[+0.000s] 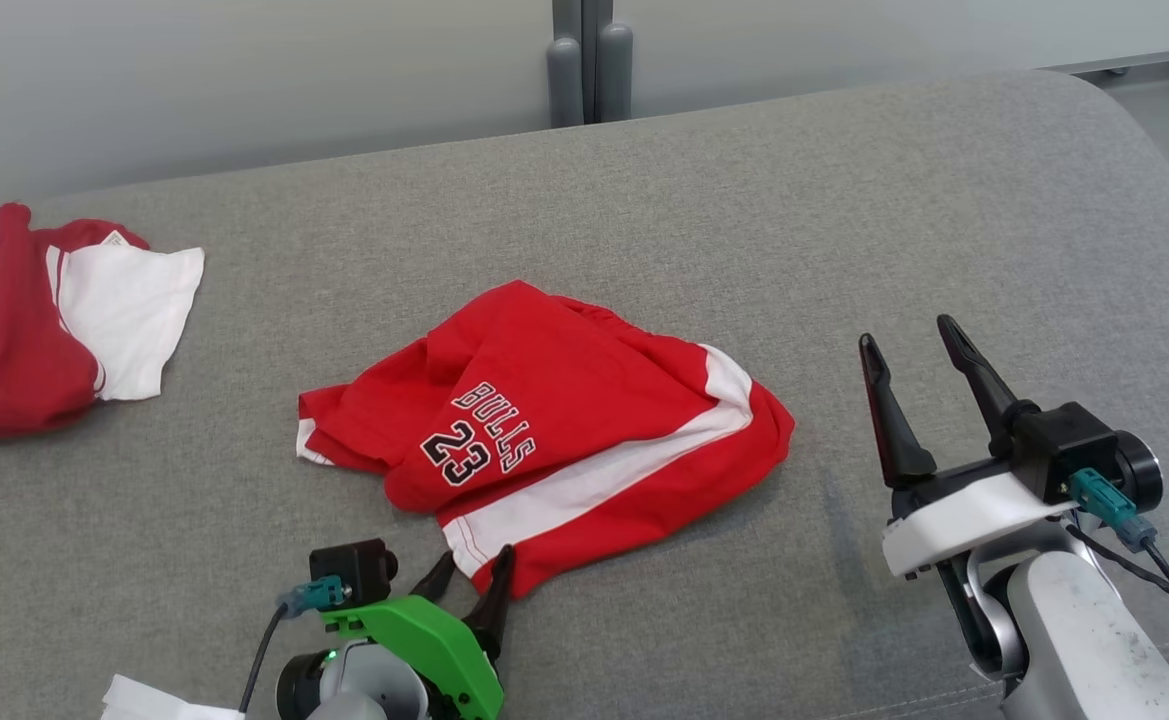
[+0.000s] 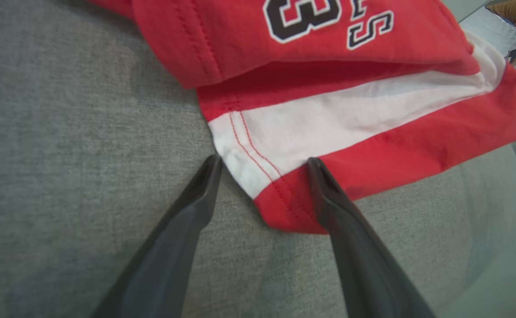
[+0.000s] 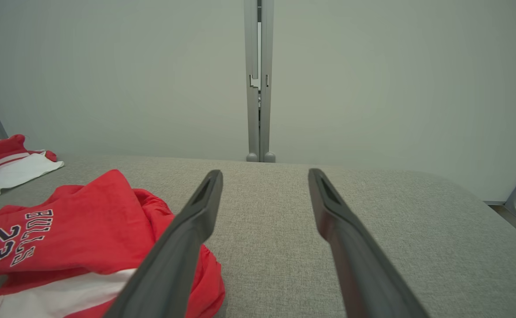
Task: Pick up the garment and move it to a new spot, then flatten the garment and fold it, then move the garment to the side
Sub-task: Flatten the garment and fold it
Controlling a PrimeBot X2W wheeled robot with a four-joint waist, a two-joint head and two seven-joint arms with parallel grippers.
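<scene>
Garment (image 1: 564, 420): near hem corner lying between the spread, empty fingers (image 2: 191, 212) of the left end effector (image 1: 474, 556). Rest bunching at the counter's (image 1: 844, 200) middle, about midway between the front and back edges. Right end effector (image 1: 905, 332) hovering released, toward the right edge. Looking light, limp; judging the stitched corner the firmest hold.

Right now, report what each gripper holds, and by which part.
Nothing is held. The open left gripper straddles the hem corner of the crumpled red-and-white cloth shorts; the open right gripper hovers apart from it.
</scene>
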